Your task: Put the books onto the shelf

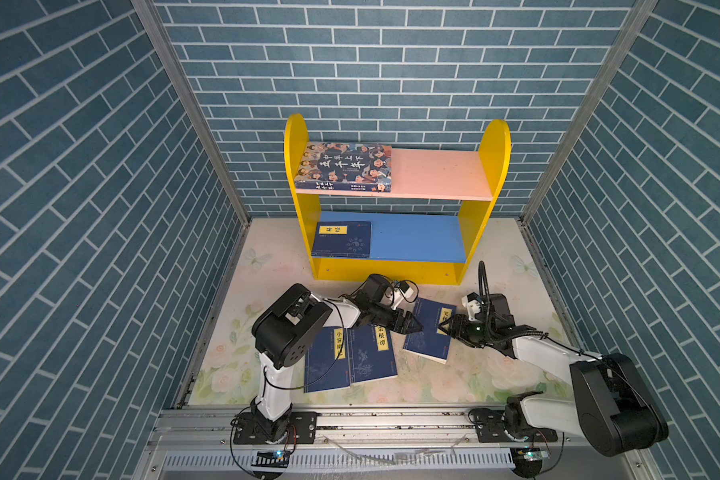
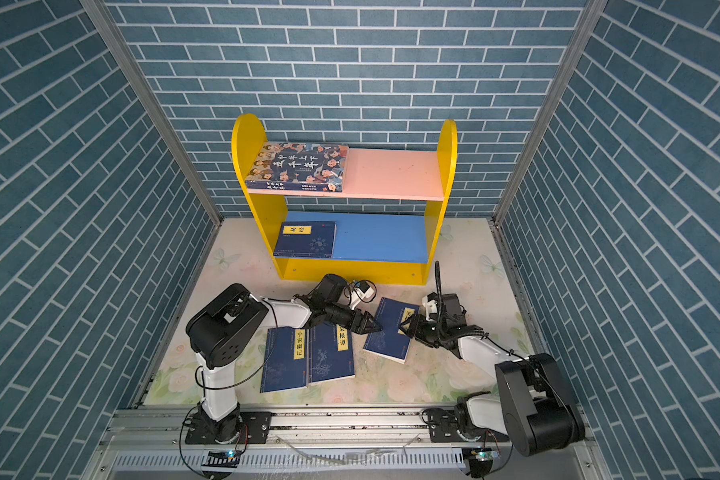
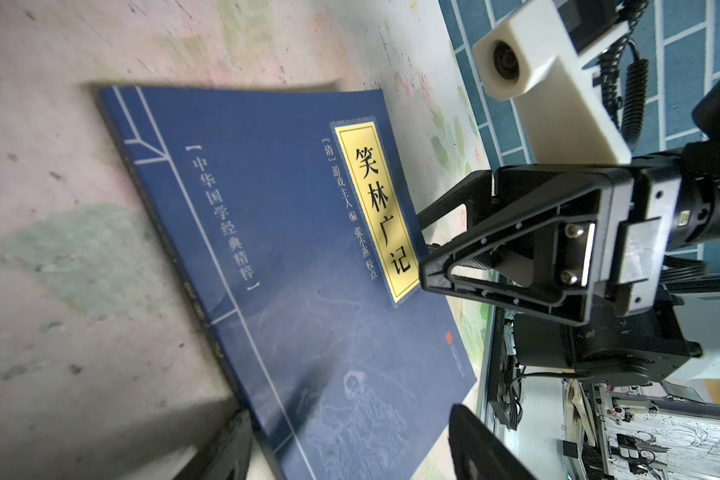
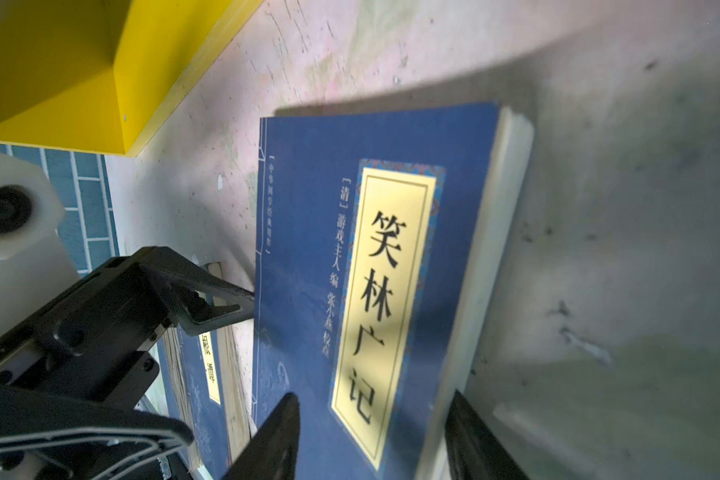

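The shelf [image 1: 383, 270] stands at the back of the table [image 1: 441, 386], close to the blue brick wall [image 1: 391, 62]. The big book [image 1: 346, 166] w/ cartoon faces lies flat on the pink board [image 1: 441, 172], at its left end. One navy book [image 1: 342, 240] lies flat on the blue board [image 1: 416, 239] below, also at the left end.

3 more navy books lie flat on the table in front of the shelf. 2 of them sit right next to each other by the left arm [image 1: 283, 328]: the outer book [image 1: 323, 370] & the inner book [image 1: 371, 357]. The left arm covers a bit of each. The tilted book [image 1: 427, 332] lies a little apart from them, at a slant, btw the 2 sets of fingers.

The left fingers [image 4: 208, 282] are wide apart & hold nothing. Their tips sit right at the spine side of the tilted book. The right fingers [image 3: 433, 276] are at the other side, at the page edge near the yellow label [image 4: 391, 311]. They are partly apart. One finger is over the cover by the label & the other is on the far side of the page edge, so the edge sits btw them. Can't tell if they squeeze the book or just sit around it.
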`<action>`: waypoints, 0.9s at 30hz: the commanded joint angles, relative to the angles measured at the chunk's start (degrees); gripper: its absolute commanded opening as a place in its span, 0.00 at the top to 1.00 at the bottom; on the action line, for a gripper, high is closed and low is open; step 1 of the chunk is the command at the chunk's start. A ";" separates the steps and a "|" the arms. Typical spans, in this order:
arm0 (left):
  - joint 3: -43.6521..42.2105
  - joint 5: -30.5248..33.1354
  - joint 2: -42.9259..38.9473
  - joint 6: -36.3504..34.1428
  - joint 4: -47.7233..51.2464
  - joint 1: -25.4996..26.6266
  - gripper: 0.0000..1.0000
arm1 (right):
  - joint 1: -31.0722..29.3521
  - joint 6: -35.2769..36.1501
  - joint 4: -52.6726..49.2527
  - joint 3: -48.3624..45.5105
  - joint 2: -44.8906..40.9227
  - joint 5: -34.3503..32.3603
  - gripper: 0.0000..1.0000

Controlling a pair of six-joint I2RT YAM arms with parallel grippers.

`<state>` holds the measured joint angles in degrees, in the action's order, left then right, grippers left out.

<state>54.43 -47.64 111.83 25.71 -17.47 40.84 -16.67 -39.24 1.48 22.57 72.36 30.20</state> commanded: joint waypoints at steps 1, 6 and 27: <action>-1.35 -1.15 -0.11 -0.92 2.30 1.39 0.24 | -0.72 -2.62 -2.29 -0.77 -2.76 2.75 0.50; -1.79 -1.13 -0.21 -1.19 2.53 2.03 0.23 | -0.71 -3.99 -2.27 -1.54 -6.36 3.26 0.56; -2.27 -1.53 -6.60 -8.87 9.89 2.15 0.22 | -0.65 -4.57 -3.50 -1.56 -11.52 3.22 1.00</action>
<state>52.88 -48.10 108.25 20.75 -11.75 42.78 -16.97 -44.05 -1.72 20.62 63.00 32.38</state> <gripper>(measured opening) 0.783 0.115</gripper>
